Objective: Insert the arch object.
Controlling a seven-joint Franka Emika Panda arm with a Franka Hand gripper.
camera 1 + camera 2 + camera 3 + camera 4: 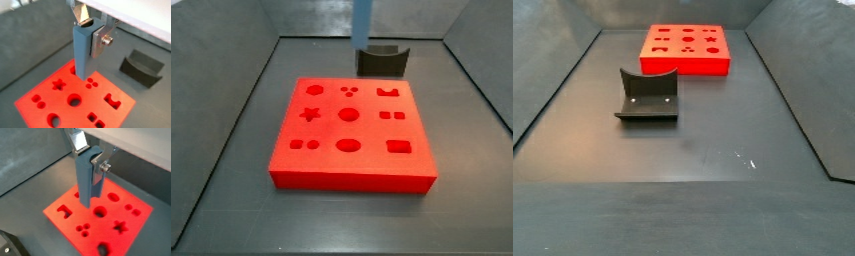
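My gripper is shut on the arch object, a long blue-grey block with a semicircular notch along one face. It hangs upright between the silver fingers. Both wrist views show it held above the red board, over the board's edge and clear of it. The other wrist view shows the gripper, the block and the board. The board's arch-shaped recess lies to one side. In a side view the block comes down from above the board's far end.
The dark fixture stands on the grey floor just beyond the board's far edge; it also shows in both wrist views. The board has several other shaped recesses. Grey walls enclose the floor.
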